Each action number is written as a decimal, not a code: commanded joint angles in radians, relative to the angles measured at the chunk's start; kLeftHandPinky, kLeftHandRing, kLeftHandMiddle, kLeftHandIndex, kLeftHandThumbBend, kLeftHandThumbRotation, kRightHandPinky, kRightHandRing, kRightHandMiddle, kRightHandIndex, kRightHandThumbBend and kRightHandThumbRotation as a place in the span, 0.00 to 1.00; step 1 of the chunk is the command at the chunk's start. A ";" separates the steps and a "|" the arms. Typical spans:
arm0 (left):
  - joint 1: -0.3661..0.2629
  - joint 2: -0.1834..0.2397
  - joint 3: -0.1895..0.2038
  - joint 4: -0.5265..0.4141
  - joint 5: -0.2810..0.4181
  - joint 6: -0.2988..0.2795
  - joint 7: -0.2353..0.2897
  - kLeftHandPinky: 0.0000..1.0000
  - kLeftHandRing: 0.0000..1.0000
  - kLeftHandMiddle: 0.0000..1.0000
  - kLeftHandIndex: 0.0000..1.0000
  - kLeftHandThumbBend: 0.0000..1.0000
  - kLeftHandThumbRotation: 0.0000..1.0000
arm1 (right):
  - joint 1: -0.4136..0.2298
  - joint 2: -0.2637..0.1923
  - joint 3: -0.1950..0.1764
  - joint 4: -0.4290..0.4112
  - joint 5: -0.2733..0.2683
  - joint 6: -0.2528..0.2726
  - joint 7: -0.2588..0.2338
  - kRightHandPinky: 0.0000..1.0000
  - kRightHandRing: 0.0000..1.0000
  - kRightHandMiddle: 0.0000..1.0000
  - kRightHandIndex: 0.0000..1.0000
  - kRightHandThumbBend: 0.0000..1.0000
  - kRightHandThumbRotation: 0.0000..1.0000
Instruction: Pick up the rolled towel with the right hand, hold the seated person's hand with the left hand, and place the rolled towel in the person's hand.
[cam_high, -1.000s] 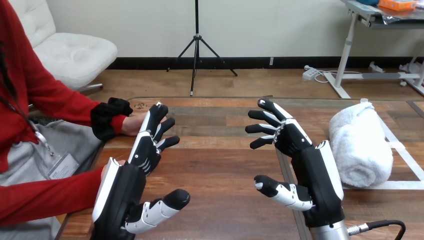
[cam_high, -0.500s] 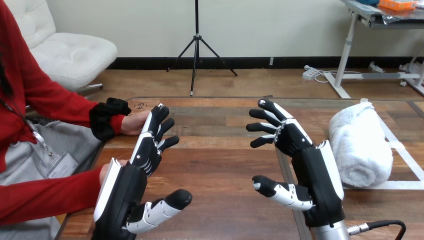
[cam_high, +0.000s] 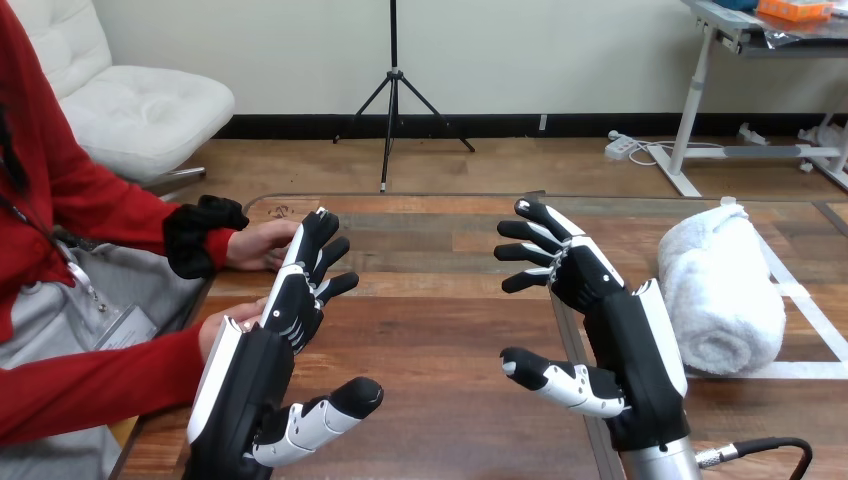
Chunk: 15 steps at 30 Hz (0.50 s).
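Observation:
A white rolled towel (cam_high: 720, 285) lies on the wooden table (cam_high: 440, 330) at the right, beside my right hand (cam_high: 610, 320). That hand is raised over the table with its fingers spread, open and holding nothing, a small gap from the towel. My left hand (cam_high: 265, 370) is raised at the left, fingers straight, open and holding nothing. The person's upper hand (cam_high: 262, 243) rests at the table's left edge just behind my left fingertips (cam_high: 318, 235). Their lower hand (cam_high: 225, 322) lies partly hidden behind my left hand's back.
White tape lines (cam_high: 800, 300) mark the table around the towel. A grey strip (cam_high: 570, 330) runs down the table under my right hand. The person's red sleeves (cam_high: 90, 385) reach in from the left edge.
The person's upper hand has slid a little to the left, back toward the table's edge. My two hands have hardly moved.

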 joint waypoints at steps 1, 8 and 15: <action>-0.048 -0.003 -0.005 -0.026 -0.002 -0.002 0.001 0.86 0.95 0.99 1.00 1.00 0.74 | -0.038 -0.008 -0.008 -0.064 0.003 0.005 -0.016 0.60 0.75 0.82 0.85 0.99 0.62; -0.051 -0.001 -0.007 -0.024 -0.007 -0.001 -0.003 0.86 0.95 0.99 1.00 1.00 0.73 | -0.030 -0.009 -0.004 -0.083 0.003 0.024 -0.016 0.60 0.75 0.81 0.84 0.99 0.62; -0.050 -0.001 -0.008 -0.027 -0.012 0.003 -0.007 0.86 0.95 1.00 1.00 1.00 0.73 | -0.027 -0.010 0.000 -0.094 0.008 0.038 -0.012 0.61 0.75 0.81 0.84 0.99 0.61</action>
